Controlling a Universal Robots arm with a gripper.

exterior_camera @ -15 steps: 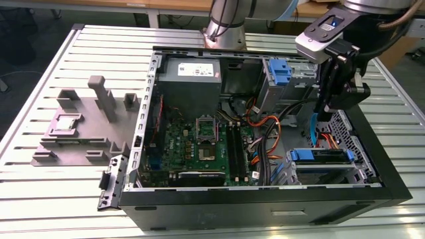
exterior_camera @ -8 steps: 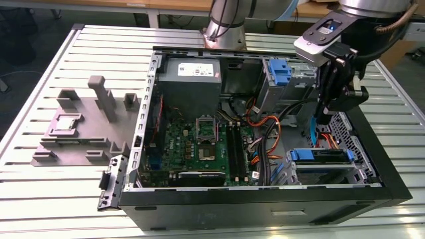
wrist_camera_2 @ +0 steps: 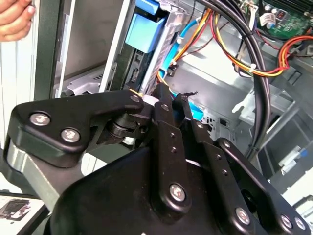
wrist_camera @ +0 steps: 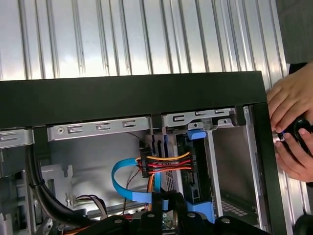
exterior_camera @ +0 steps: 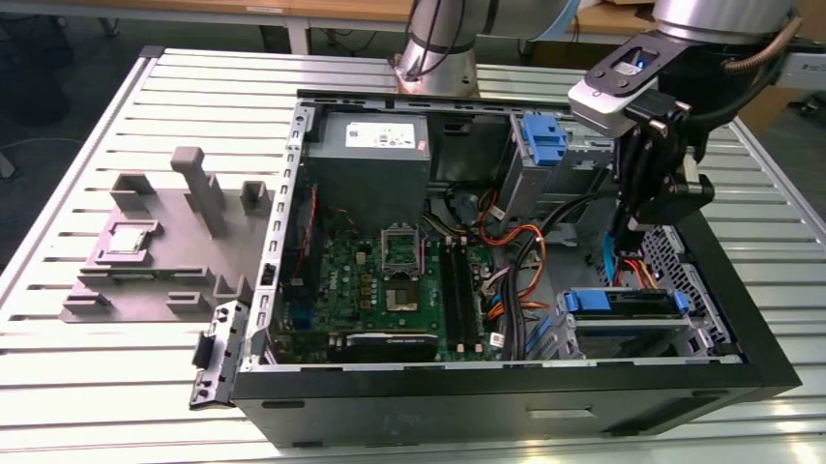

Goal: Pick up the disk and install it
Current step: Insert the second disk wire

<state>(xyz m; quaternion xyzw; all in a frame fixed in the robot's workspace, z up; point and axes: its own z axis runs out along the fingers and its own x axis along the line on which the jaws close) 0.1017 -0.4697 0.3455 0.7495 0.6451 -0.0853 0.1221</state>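
the disk [exterior_camera: 622,303] sits slotted in the drive bay inside the computer case [exterior_camera: 516,387], near its front corner. the gripper [exterior_camera: 635,253] hangs just above the disk, among the cables [exterior_camera: 516,242]; whether its jaws are parted or closed cannot be told.

We see a black computer case [exterior_camera: 516,391] on a silvery ribbed table [exterior_camera: 77,387]. Inside it lies a green motherboard [exterior_camera: 387,285], with a grey power supply [exterior_camera: 368,159] bearing a white sticker at the far side. Orange, red and yellow wires [wrist_camera: 168,161] run beside a light blue flat cable [wrist_camera: 122,183]. The disk [exterior_camera: 620,303] shows blue rails round a dark body. The gripper [wrist_camera_2: 168,105] is black with silver screws. A grey moulded fixture [exterior_camera: 168,242] sits on the exterior view's left.
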